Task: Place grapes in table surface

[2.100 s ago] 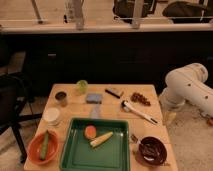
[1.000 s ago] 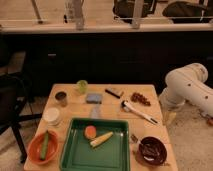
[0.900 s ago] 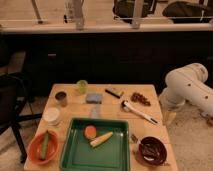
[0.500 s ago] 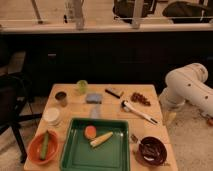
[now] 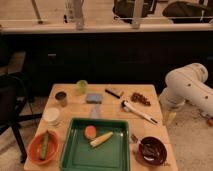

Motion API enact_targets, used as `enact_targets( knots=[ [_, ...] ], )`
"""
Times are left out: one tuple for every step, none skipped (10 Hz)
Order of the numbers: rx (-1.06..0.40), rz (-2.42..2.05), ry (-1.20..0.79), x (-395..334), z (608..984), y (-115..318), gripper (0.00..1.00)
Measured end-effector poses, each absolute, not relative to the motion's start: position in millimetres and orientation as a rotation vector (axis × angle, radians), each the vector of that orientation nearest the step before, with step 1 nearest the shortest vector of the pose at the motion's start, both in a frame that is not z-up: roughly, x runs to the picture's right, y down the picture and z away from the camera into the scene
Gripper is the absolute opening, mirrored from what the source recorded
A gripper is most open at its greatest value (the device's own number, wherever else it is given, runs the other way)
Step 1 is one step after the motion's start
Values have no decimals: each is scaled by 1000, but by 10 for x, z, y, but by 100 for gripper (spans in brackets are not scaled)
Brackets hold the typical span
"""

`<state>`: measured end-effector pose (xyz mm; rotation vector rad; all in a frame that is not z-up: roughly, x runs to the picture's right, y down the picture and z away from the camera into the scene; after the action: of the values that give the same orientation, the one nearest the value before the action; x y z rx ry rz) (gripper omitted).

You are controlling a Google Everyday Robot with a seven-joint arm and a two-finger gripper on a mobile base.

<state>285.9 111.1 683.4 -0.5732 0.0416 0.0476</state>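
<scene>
The grapes (image 5: pixel 140 98), a small bunch of dark reddish-brown berries, lie on the table surface (image 5: pixel 113 108) near its far right corner. The table is a light tan wooden top with visible planks. My white arm (image 5: pixel 189 89) is folded to the right of the table. My gripper (image 5: pixel 170 117) hangs down just off the table's right edge, to the right of and nearer than the grapes, apart from them. Nothing shows in it.
A green tray (image 5: pixel 75 155) at the front holds an orange round piece and a yellow piece. An orange bowl (image 5: pixel 33 152), white cup (image 5: pixel 51 116), dark cup (image 5: pixel 61 98), green cup (image 5: pixel 82 86), blue sponge (image 5: pixel 93 98), white-handled tool (image 5: pixel 139 112) and dark brown bowl (image 5: pixel 152 150) stand around.
</scene>
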Motion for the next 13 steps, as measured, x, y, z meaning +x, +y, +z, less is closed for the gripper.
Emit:
enact_targets(
  knots=[
    [-573, 48, 42, 2859, 6834, 1111, 80],
    [-573, 48, 41, 2859, 6834, 1112, 80],
    [-573, 49, 40, 2858, 6834, 1108, 80],
    [-576, 64, 29, 2849, 6852, 1103, 80],
    [-578, 98, -15, 2822, 6918, 1060, 80],
    [-579, 126, -40, 2808, 6966, 1025, 80],
    [-585, 160, -48, 2774, 7054, 958, 80],
    [-586, 188, -59, 2731, 7134, 899, 80],
    [-584, 217, -67, 2740, 7181, 879, 80],
    [-579, 239, -79, 2747, 7230, 860, 80],
    [-570, 257, -102, 2707, 7356, 829, 80],
    [-561, 262, -116, 2678, 7426, 820, 80],
    [-550, 265, -129, 2674, 7502, 825, 80]
  ],
)
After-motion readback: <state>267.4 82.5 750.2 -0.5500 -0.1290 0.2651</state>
